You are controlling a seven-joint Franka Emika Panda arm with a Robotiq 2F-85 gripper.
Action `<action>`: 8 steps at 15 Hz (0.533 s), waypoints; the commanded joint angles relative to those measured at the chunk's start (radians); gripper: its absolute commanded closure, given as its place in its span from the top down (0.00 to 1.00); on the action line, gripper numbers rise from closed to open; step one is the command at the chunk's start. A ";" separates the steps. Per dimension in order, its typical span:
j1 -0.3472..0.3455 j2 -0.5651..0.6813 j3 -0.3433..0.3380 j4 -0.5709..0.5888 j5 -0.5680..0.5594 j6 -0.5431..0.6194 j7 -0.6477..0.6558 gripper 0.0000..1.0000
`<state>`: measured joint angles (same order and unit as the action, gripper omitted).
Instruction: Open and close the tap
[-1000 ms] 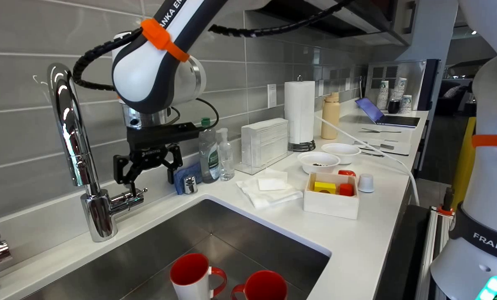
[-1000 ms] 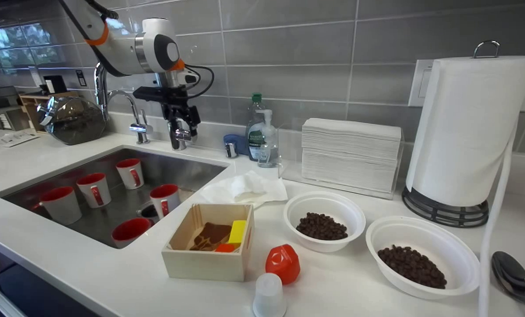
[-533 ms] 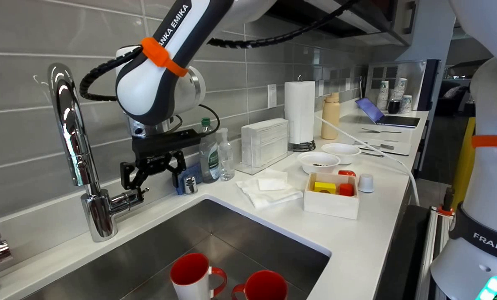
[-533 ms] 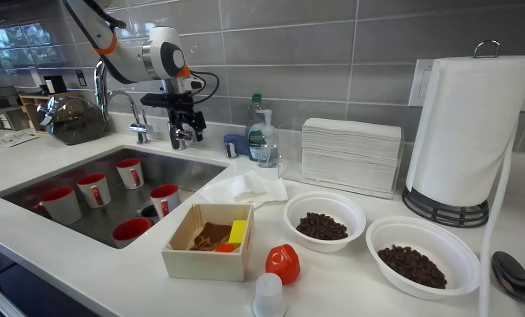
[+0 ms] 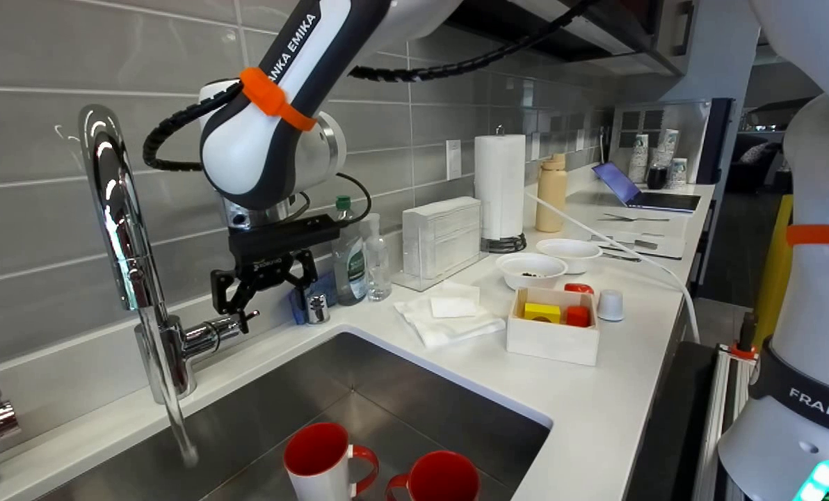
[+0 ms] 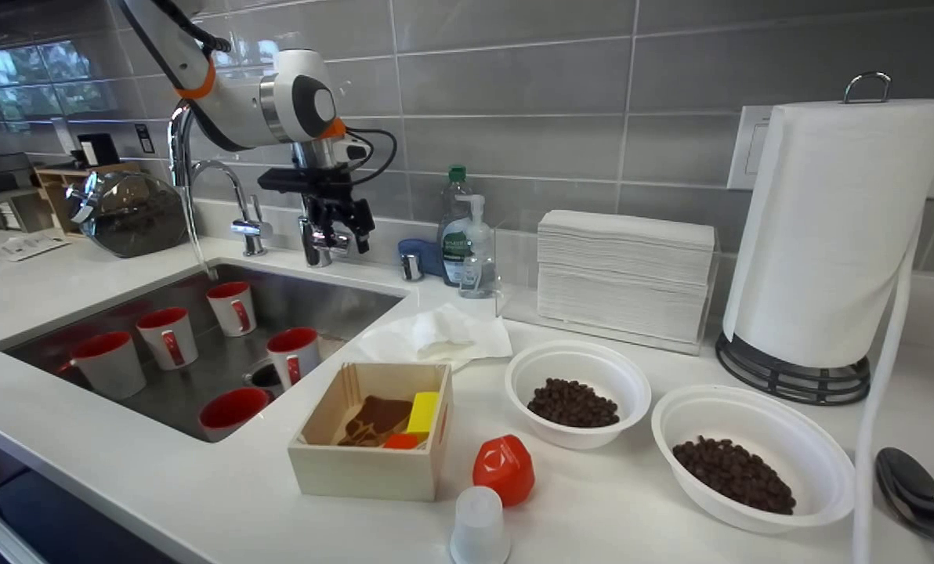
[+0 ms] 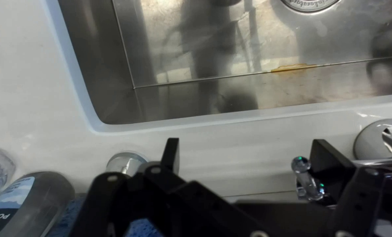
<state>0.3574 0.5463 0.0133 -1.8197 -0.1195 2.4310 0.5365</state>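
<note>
Running! Sending water [image 5: 176,412] down from the tap [image 5: 135,277] at the wall-side edge of the table [image 5: 595,417] — so apparently opened, yet to be closed. Poised at the handle [image 5: 211,335] with jaws spread wide, pinching nothing — impossible to say whether in contact.

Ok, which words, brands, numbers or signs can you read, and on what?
"ANKA EMIKA" on the arm, start hidden at the orange strap.
"FRANK" on the base, cut by the picture's edge.
"POWE" on the bottle, upside down, cut off.
Too small or blurred: rest of its label, drain ring, black housing above open jaws, paper cups.
</note>
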 commanded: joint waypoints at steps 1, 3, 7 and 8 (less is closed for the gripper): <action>0.005 -0.006 -0.035 -0.001 -0.029 -0.036 0.022 1.00; 0.000 -0.009 -0.037 0.000 -0.024 -0.048 0.018 1.00; -0.007 -0.023 -0.027 -0.001 -0.011 -0.059 0.008 1.00; -0.008 -0.027 -0.027 -0.001 -0.012 -0.062 0.009 1.00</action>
<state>0.3573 0.5446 -0.0057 -1.8204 -0.1242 2.3934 0.5365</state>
